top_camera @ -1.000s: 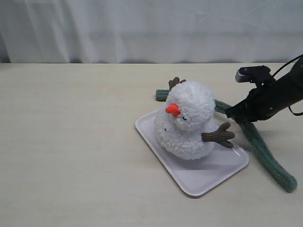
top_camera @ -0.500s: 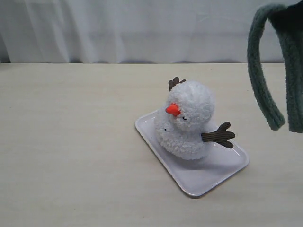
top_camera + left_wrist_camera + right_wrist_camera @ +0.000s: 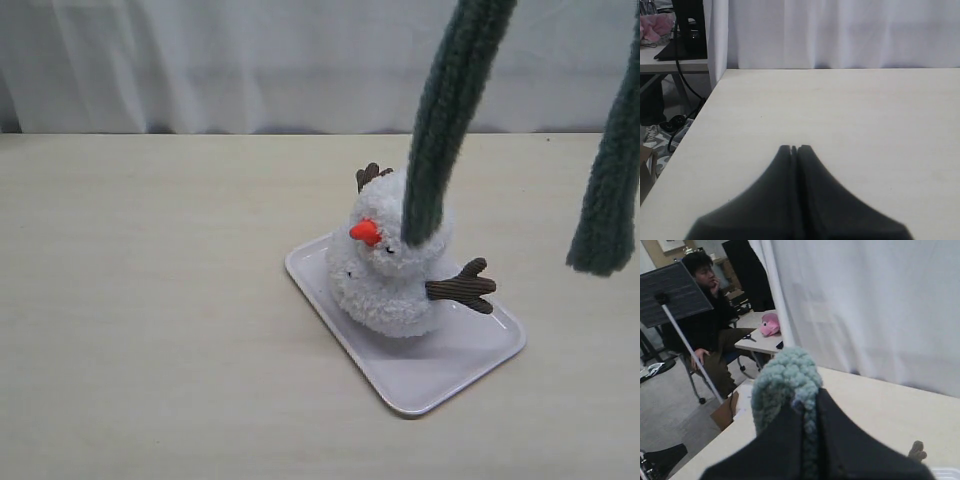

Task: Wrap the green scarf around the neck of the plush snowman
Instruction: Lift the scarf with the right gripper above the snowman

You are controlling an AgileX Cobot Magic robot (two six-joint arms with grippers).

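Closest in, the right gripper (image 3: pixel 807 405) has its jaws pinched tight on a fold of the green scarf (image 3: pixel 785 385), which bulges out just past the tips; in the exterior view this gripper is out of sight above the frame. From that hold the scarf drapes in two strands, each with its long axis close to vertical and its rounded end pointing down: one strand (image 3: pixel 440 130) crosses in front of the plush snowman (image 3: pixel 390 285) at head height, though whether it touches I cannot tell, and the other (image 3: pixel 605 220) hangs well to the right, over bare table (image 3: pixel 150 300). The snowman sits upright on the white tray (image 3: pixel 440 385), orange nose aimed to the left of that view. To do this well, I judge the held fold should come down behind the head and settle into the crease between the two balls, a strand on either side, slowly, since the light plush could tip. Farther off, the left gripper (image 3: pixel 794 148) rests with jaws pressed together, holding nothing
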